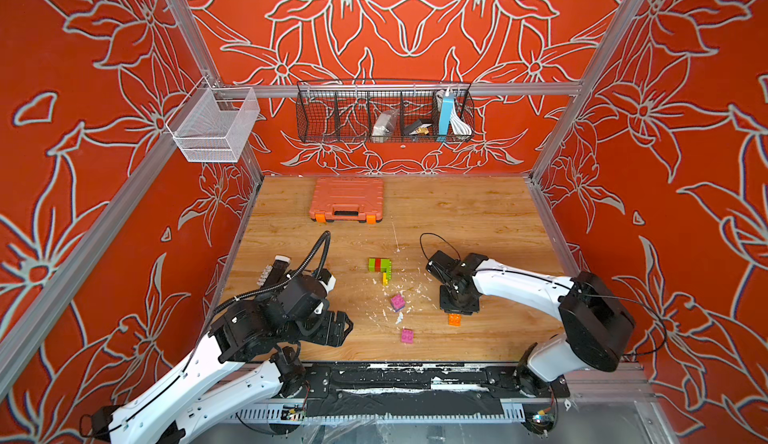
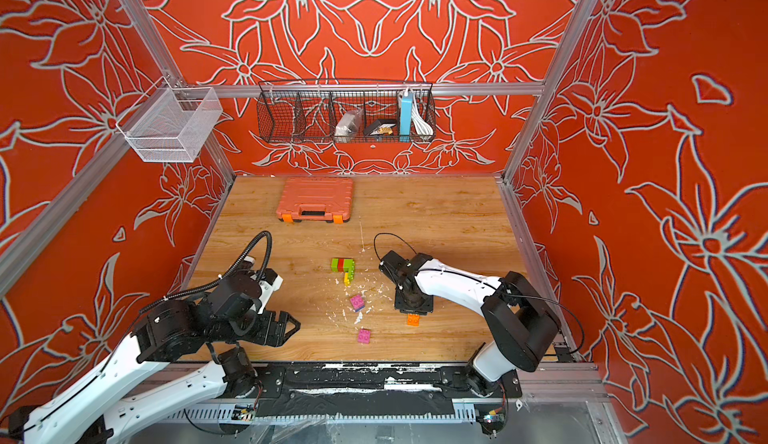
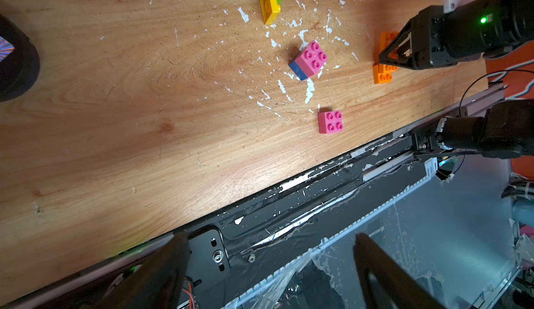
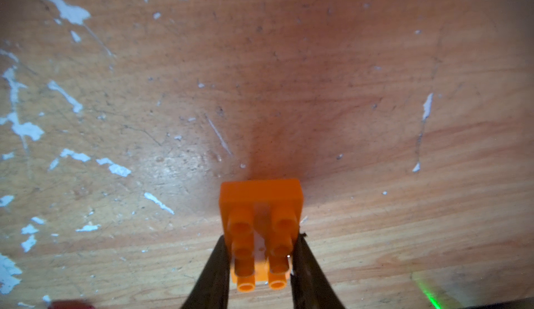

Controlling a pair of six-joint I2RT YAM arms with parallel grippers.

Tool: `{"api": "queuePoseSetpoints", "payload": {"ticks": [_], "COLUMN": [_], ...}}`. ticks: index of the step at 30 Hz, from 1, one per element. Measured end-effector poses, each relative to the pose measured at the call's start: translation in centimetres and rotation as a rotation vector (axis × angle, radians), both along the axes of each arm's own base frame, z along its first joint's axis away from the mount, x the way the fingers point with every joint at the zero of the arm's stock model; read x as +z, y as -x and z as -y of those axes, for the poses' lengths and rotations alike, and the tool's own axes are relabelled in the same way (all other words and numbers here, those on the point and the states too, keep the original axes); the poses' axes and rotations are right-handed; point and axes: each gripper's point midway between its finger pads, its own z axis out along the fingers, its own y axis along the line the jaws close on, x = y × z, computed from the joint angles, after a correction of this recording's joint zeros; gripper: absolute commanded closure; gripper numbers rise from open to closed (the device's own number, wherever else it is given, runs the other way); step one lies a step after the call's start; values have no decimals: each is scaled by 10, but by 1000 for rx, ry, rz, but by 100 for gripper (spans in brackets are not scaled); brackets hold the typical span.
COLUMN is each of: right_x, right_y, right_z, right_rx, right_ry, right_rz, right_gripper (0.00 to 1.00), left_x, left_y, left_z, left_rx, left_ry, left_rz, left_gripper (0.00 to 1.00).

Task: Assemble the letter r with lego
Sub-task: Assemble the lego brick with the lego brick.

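The step in hand is fetching the next brick. The jaws of the right arm (image 1: 519, 284) are clamped on the long sides of the orange brick (image 4: 260, 194), studs facing the wrist camera. The brick sits low over the desk (image 1: 478, 221), on its right side, near the front edge. I cannot tell whether its far end touches the wood or hangs just clear.

The partly built letter (image 1: 380, 266) lies at mid-desk: a short row of green, red and green, with a green and a yellow piece running from one end toward the front edge. Between it and the front edge stand a pink-on-blue stack (image 1: 397, 302) and, nearer the edge, a loose pink brick (image 1: 407, 336), both apart from the build. The toolbox (image 1: 346, 199) sits at the back, well away.

The jaws of the left arm (image 1: 199, 363) are apart and hold nothing, hanging over the desk's front edge on the left.

The letter looks about half done. The next move likely calls for lifting the orange brick clear, carrying it to the build without knocking the pink-on-blue stack, lining it up square with the yellow end and pressing it on. The left arm may need to steady the build.
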Motion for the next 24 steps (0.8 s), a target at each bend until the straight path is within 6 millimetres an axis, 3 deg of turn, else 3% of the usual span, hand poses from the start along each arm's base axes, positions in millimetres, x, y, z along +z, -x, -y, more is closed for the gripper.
{"api": "queuePoseSetpoints", "payload": {"ticks": [14,24], "right_x": [-6,-6], "right_y": [-7,-12], "right_z": [8,15], "right_rx": [-43,-43], "right_ry": [-9,15], "right_rz": [7,112], "right_gripper": [100,100], "left_x": [1,9], "left_y": [2,-3], "left_z": [1,-12], "left_rx": [-4,63], "left_ry": [12,24], "left_rz": [-1,68], "left_gripper": [11,11]}}
